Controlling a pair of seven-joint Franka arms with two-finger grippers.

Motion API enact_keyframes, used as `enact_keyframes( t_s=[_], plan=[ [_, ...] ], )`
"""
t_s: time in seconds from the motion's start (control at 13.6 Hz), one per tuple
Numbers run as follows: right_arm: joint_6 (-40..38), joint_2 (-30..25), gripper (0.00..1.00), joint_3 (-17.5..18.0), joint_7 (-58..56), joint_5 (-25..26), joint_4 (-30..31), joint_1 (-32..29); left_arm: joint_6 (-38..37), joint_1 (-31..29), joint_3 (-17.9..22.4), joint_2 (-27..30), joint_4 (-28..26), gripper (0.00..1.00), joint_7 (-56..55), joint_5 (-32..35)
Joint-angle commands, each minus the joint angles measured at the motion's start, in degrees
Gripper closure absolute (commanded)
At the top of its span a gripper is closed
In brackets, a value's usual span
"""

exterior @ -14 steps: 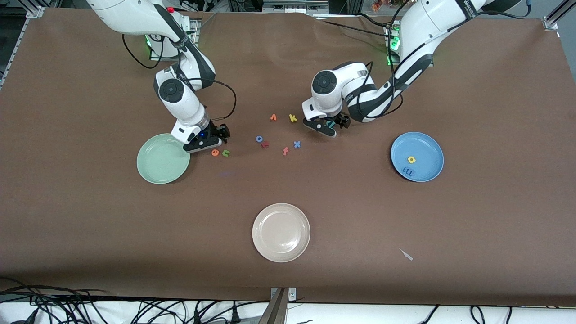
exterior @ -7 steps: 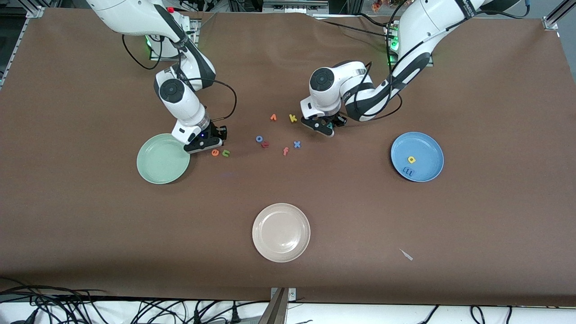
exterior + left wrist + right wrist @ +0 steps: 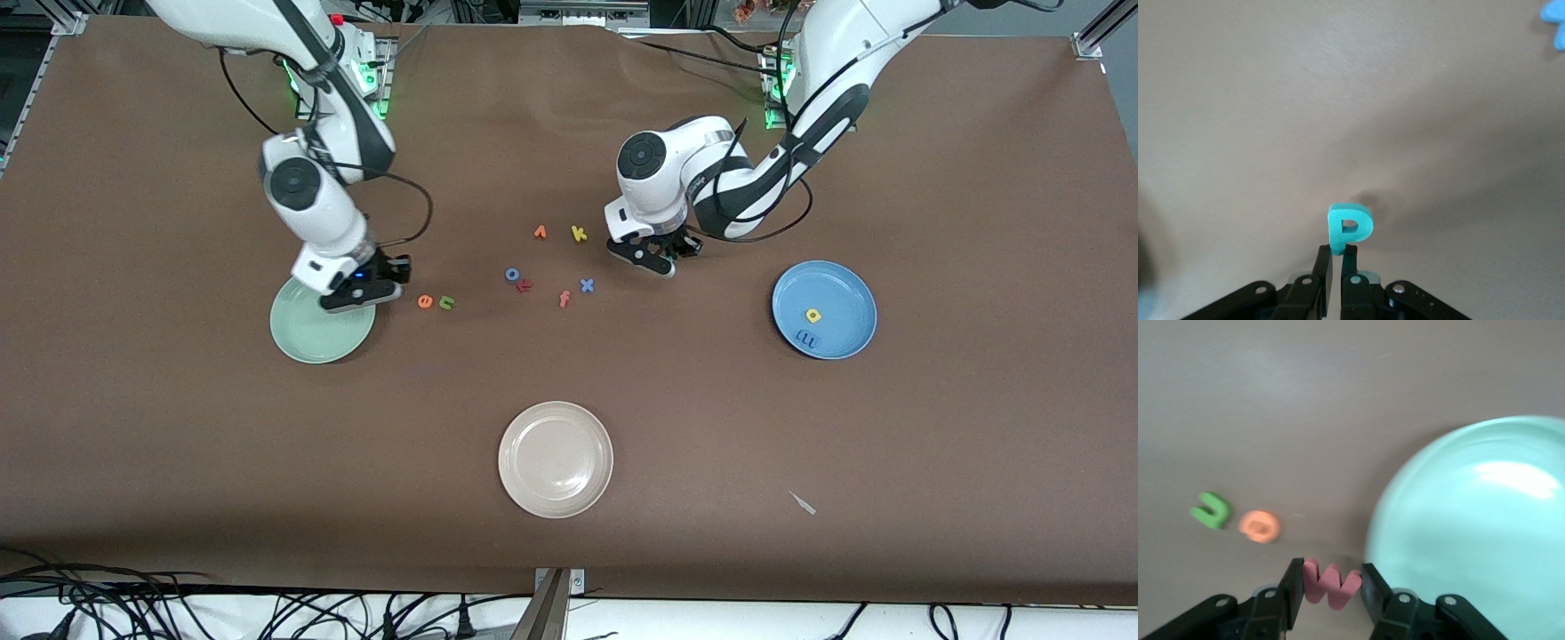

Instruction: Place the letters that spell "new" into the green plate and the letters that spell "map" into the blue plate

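Observation:
My right gripper (image 3: 356, 298) hangs over the green plate's (image 3: 307, 338) edge, shut on the red-pink w (image 3: 1330, 582). The plate (image 3: 1471, 533) shows bare in the right wrist view. The orange e (image 3: 426, 301) and green n (image 3: 446, 303) lie on the cloth beside that plate. Over the cloth near the loose letters, my left gripper (image 3: 655, 259) is shut on the teal p (image 3: 1351, 227) by its stem. The blue plate (image 3: 849, 289) holds the yellow letter (image 3: 813, 315) and the blue m (image 3: 807, 338).
Loose letters lie mid-table: orange v-shape (image 3: 540, 232), yellow k (image 3: 579, 234), blue o (image 3: 512, 274), a red letter (image 3: 524, 285), pink f (image 3: 564, 299), blue x (image 3: 587, 285). A cream plate (image 3: 556, 459) sits nearer the camera. A small pale scrap (image 3: 803, 503) lies near the front edge.
My right gripper shut on the w and carried it from beside the e to the green plate's edge. My left gripper shut on the teal p and shifted slightly.

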State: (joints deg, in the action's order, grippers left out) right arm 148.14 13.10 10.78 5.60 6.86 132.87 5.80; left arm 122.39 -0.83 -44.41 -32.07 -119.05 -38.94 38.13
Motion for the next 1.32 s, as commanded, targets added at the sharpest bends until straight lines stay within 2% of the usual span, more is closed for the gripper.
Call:
enact_keyframes(
  t_s=[0.0,0.07,0.15,0.22,0.44,0.51,0.59,0.66,0.73,1.03,1.1,1.25],
  plan=[
    [-2.1,-2.6,0.84,0.4,-10.1,0.7,1.0,-6.0,-2.0,-4.0,-1.5,4.7,-0.6,1.0,4.3,0.3],
    [-1.0,-1.7,0.77,0.2,-11.6,0.7,1.0,-7.2,-3.6,-7.0,-2.0,5.8,-0.5,1.0,8.5,-0.1],
    [0.3,-1.2,0.54,0.0,-11.6,0.6,1.2,-7.4,-4.2,-10.9,-3.2,6.6,-0.2,1.0,14.2,-1.6],
    [0.4,-0.8,0.44,0.1,-11.1,0.4,1.2,-7.4,-4.4,-16.0,-5.0,7.4,0.2,1.0,20.3,-3.7],
    [0.3,-0.7,0.37,0.6,-6.5,0.3,1.3,-7.3,-9.8,-31.4,-11.8,8.5,2.1,1.0,33.4,-8.1],
    [0.5,-0.2,0.37,2.2,-2.9,0.3,1.0,-7.1,-11.5,-35.4,-13.9,8.5,2.6,0.95,34.5,-8.1],
    [0.5,1.1,0.37,4.9,1.5,0.2,-0.4,-6.9,-12.7,-38.2,-14.6,8.4,2.6,0.74,34.6,-8.1],
    [0.5,2.9,0.37,6.8,6.2,0.2,-2.5,-6.2,-14.2,-39.2,-14.6,8.4,2.6,0.07,34.5,-8.1],
    [0.5,4.4,0.37,7.2,9.8,0.3,-4.7,-4.4,-15.6,-40.6,-14.6,8.4,2.7,0.0,34.6,-8.1],
    [1.3,9.4,0.37,7.3,17.0,1.0,-8.9,-0.5,-17.9,-41.2,-17.5,8.4,5.5,0.0,34.5,-8.2],
    [3.1,10.4,0.37,7.2,17.2,1.1,-8.8,0.1,-20.4,-41.1,-18.5,8.4,8.2,0.0,34.4,-10.1],
    [6.3,12.1,0.38,7.2,17.3,1.7,-8.2,0.1,-27.3,-41.0,-18.9,8.4,15.4,0.0,33.8,-18.2]
  ],
)
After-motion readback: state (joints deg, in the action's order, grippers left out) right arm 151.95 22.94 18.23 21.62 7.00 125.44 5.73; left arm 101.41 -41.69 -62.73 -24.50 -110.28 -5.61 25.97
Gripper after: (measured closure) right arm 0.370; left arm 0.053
